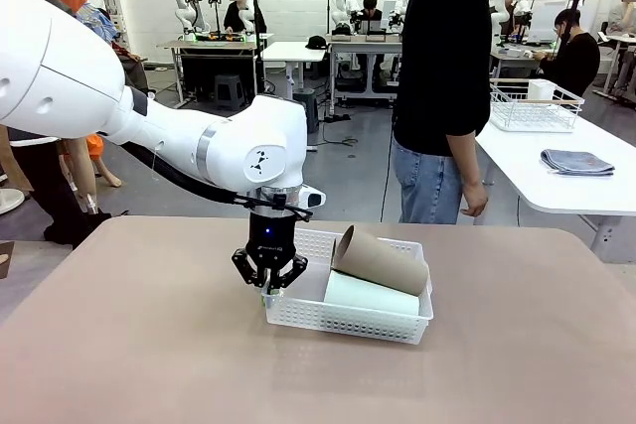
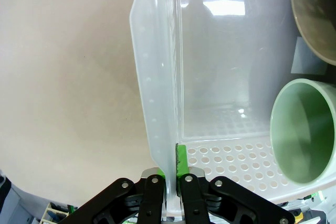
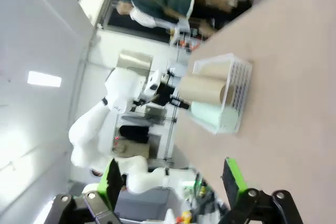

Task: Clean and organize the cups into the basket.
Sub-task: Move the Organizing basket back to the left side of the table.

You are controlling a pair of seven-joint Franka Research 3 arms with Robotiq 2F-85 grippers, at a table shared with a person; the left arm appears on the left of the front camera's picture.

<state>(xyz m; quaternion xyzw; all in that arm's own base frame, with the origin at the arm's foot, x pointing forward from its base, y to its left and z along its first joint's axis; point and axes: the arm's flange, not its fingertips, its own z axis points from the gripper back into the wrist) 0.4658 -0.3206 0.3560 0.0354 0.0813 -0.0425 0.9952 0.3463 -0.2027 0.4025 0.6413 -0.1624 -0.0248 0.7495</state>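
The white basket (image 1: pixel 298 313) stands in the middle of the tan table. Inside it lie two cups on their sides: a brown-tan cup (image 1: pixel 383 260) and a pale mint green cup (image 1: pixel 373 295) against it. My left gripper (image 1: pixel 270 283) points down at the basket's left end and is shut on its wall. In the left wrist view that gripper (image 2: pixel 169 174) pinches the thin wall (image 2: pixel 157 103); the mint cup's mouth (image 2: pixel 304 129) and the brown cup (image 2: pixel 317 14) show inside. My right gripper (image 3: pixel 172 182) stands open and apart from the basket (image 3: pixel 239 85).
A person (image 1: pixel 442 76) stands at the table's far edge, one hand (image 1: pixel 475 201) hanging near it. A white side table at right holds a wire rack (image 1: pixel 535 106) and a folded grey cloth (image 1: pixel 576 161). Bare tabletop lies around the basket.
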